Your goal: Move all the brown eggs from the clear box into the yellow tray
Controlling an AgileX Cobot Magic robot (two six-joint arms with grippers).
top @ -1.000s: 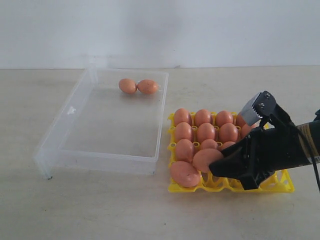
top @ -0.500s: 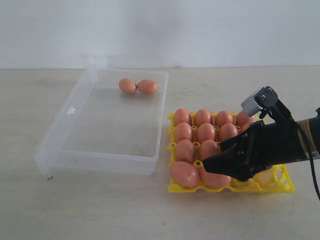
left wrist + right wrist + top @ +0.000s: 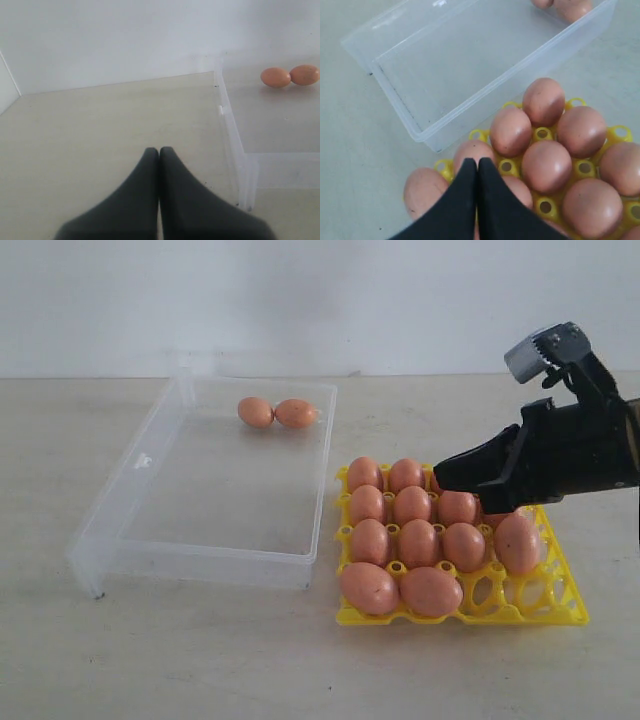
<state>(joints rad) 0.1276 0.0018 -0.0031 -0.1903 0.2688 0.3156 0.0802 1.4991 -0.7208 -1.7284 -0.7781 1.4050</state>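
Since one second ago, the right gripper [image 3: 438, 478] has risen from the front of the tray [image 3: 560, 618] and now hangs above the tray's back rows, tips pointing toward the box [image 3: 200, 562]. We see its jaws pressed together with nothing between them, and the right wrist view shows the same. The egg [image 3: 430, 591] it carried then now sits in the second cup of the front row, touching its left neighbour. The two cups to the right of it show bare yellow lattice. The three rows behind are filled wherever we can see them. The gripper hides part of the back rows, so we cannot give a full count.

Two eggs [image 3: 256, 412] lie touching each other on the box floor, near its far wall.

The left gripper [image 3: 159, 150] hangs well short of the box, which lies ahead and to its right. Its jaws are closed on nothing.
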